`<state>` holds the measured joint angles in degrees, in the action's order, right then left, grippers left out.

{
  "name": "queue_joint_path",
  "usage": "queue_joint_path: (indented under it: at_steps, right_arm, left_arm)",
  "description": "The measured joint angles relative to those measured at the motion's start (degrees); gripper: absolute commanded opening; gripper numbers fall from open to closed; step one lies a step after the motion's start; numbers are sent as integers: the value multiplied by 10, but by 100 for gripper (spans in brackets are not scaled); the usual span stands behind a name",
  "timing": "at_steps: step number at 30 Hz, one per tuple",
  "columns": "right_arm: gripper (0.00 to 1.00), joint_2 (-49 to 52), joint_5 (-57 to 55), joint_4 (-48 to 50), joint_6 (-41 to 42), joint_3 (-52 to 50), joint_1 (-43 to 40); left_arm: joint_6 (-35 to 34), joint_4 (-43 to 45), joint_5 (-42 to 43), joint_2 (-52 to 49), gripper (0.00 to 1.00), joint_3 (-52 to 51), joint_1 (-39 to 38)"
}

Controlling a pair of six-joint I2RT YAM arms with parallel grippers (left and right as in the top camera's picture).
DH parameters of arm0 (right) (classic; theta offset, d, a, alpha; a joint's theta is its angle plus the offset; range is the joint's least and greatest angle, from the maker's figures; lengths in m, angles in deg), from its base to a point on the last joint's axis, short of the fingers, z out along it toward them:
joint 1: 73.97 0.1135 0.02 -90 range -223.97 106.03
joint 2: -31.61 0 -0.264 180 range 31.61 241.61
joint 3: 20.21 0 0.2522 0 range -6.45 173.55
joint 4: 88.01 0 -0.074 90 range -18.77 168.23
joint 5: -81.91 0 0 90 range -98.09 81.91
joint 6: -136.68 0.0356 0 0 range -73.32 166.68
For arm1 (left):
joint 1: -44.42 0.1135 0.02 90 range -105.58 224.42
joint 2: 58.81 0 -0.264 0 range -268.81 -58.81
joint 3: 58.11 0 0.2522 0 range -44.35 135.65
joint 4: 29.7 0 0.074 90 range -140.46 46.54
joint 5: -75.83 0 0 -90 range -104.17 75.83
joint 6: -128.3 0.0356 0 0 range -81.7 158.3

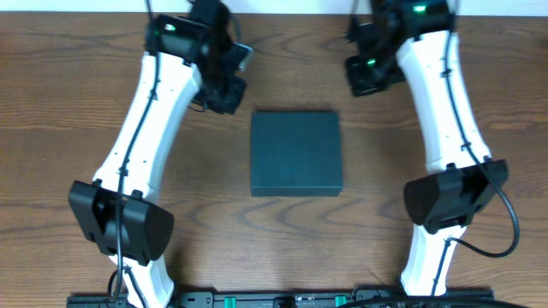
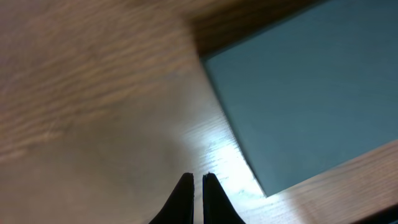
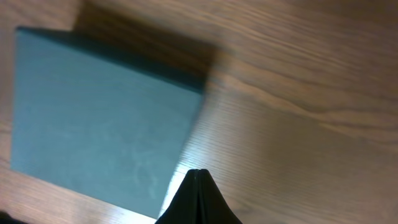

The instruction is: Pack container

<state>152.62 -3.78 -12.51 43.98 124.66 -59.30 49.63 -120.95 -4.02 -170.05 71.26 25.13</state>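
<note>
1. The container (image 1: 295, 152) is seen lying flat in the middle of the wooden worktop (image 1: 60, 111), with its lid down and level.
2. In the overhead view it is flanked by the two arms, and both wrists are kept apart from it, towards the far side.
3. The left claw (image 2: 198, 183) is held over bare wood near a corner of the container. Its fingers are drawn almost together, with only a thin slit left between them, and nothing is gripped.
4. The right claw (image 3: 197, 177) is held by the container's edge. Its fingers are pressed together and nothing is gripped.
</note>
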Motion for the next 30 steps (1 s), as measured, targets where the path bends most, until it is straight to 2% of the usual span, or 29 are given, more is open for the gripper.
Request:
queue_joint_path:
  at_steps: [5, 12, 30]
  right_arm:
    - [1, 0, -15, 0, 5, 0, 42]
    - [1, 0, -30, -9, 9, -8, 60]
    - [1, -1, -39, 56, 27, -202, 76]
  left_arm:
    - [0, 33, -7, 0, 6, 0, -37]
    - [0, 89, -14, 0, 6, -25, -52]
    - [-9, 165, -16, 0, 6, -144, -61]
